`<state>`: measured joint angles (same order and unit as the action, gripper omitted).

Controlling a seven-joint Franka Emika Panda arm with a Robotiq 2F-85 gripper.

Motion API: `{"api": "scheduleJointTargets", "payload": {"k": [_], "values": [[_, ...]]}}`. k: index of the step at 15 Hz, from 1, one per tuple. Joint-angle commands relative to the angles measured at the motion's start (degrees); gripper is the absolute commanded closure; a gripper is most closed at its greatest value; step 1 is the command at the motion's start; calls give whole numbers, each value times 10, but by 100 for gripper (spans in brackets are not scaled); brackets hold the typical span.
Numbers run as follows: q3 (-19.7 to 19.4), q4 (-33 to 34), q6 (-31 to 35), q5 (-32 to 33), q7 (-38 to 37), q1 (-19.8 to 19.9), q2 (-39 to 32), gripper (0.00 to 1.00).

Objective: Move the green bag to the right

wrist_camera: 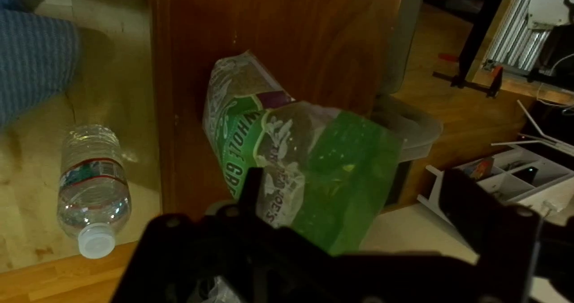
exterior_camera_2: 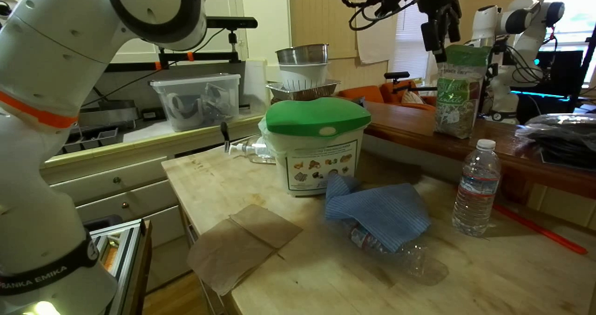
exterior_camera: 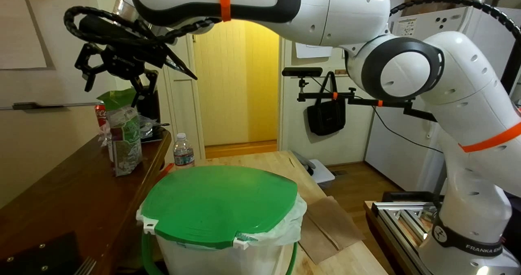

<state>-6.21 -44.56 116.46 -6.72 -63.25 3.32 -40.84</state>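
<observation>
Tool [exterior_camera: 111, 94] spread wide, green bag [exterior_camera: 126, 138] upright just below

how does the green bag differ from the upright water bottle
The green bag has bold green printing; the water bottle is clear with a white cap. The bag stands on the dark brown counter, the bottle on the lighter wooden table. The bag is wide up to its top, while the bottle narrows upward. Both stand upright.

Below the pincer [exterior_camera: 111, 96], a whole-grain bag [exterior_camera: 126, 145] stands on the upper surface [exterior_camera: 73, 193]. In an exterior view, the lower surface [exterior_camera_2: 512, 287] bears, left of the pincer, a food-scrap pail [exterior_camera_2: 319, 142] and a cloth [exterior_camera_2: 382, 208] over a lying bottle [exterior_camera_2: 405, 259]; to its lower right, a water bottle [exterior_camera_2: 477, 191].
</observation>
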Motion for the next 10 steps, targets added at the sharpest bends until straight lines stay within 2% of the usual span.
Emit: {"api": "scheduleJointTargets", "payload": {"k": [1, 2, 10], "values": [[9, 54, -30, -18, -8, 12, -41, 25], [12, 57, -35, -24, -4, 15, -45, 26], [22, 70, -59, -37, 0, 25, -60, 89]]}}
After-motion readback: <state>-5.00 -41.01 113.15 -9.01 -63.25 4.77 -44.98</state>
